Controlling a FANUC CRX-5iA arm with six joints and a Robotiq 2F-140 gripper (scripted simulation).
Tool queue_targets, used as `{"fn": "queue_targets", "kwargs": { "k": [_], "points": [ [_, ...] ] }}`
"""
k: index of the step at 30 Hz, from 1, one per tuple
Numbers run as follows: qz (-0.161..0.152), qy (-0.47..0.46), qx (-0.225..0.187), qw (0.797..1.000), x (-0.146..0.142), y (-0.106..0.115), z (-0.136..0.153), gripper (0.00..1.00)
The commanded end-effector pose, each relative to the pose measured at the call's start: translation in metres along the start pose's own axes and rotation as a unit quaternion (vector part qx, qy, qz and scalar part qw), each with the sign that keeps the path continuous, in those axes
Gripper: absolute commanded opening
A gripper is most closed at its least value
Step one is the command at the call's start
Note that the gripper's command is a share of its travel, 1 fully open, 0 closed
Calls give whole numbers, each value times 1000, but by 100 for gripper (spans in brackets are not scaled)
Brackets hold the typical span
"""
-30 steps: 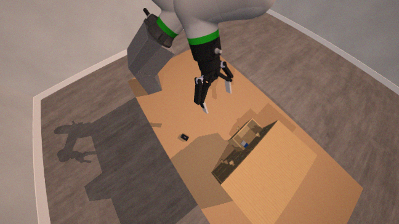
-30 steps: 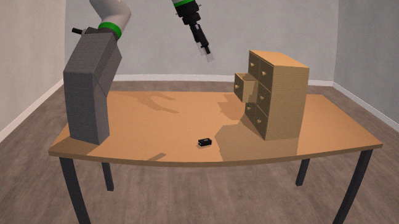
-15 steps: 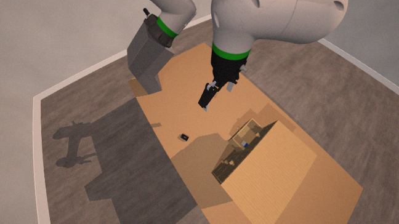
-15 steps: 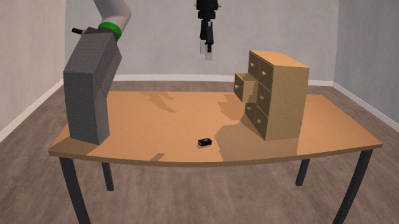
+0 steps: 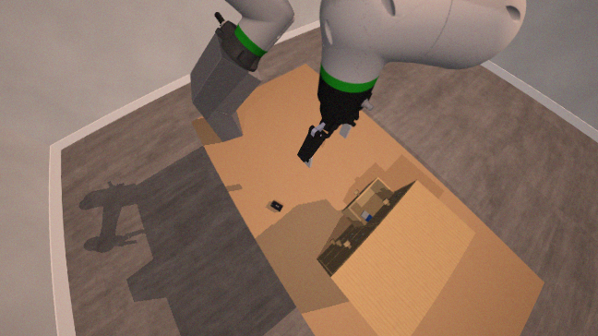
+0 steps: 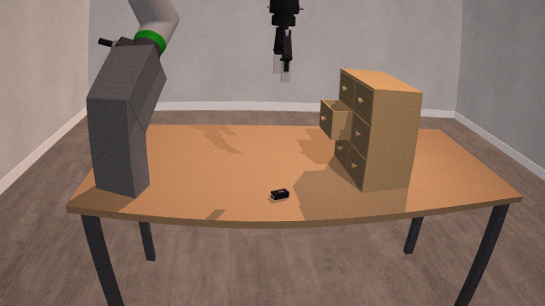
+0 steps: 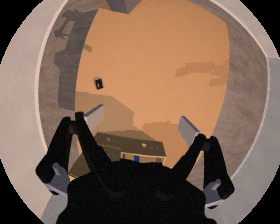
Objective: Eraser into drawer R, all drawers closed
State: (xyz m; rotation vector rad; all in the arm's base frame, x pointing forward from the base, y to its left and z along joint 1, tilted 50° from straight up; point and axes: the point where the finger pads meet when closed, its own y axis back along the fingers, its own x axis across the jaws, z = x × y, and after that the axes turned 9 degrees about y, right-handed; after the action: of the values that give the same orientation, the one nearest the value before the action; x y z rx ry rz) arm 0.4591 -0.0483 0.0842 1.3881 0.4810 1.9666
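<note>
A small blue and white block, seemingly the eraser [image 5: 365, 215] [image 7: 136, 158], lies inside the pulled-out drawer. This drawer [image 6: 341, 122] is in the middle row, in the far column of the chest [image 5: 406, 247] [image 6: 391, 145] [image 7: 111, 142] as seen in the exterior view. It sticks well out and looks level. The other visible drawers look pushed in. The letters on the drawers cannot be read. The chest stands upright. My gripper [image 5: 327, 147] [image 6: 282, 71] [image 7: 141, 117] is open and empty, pointing down, high above the table in front of the chest and higher than the open drawer.
A small black box-like object [image 5: 277, 206] [image 6: 279, 194] [image 7: 98, 83] lies on the table [image 5: 272, 146] [image 6: 202, 175] near its edge, in front of the chest. The grey robot pedestal [image 5: 221, 81] [image 6: 118, 133] stands at the opposite end. Small knobs project from the drawer fronts.
</note>
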Motion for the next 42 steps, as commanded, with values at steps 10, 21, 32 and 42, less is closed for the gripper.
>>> {"fn": "queue_targets", "kwargs": {
  "k": [10,21,32,42],
  "points": [
    [0,0,0,1000,5,-2,-10,100],
    [0,0,0,1000,27,-10,-53,100],
    [0,0,0,1000,44,-16,-86,100],
    [-1,0,-9,1000,43,-18,-85,100]
  ]
}}
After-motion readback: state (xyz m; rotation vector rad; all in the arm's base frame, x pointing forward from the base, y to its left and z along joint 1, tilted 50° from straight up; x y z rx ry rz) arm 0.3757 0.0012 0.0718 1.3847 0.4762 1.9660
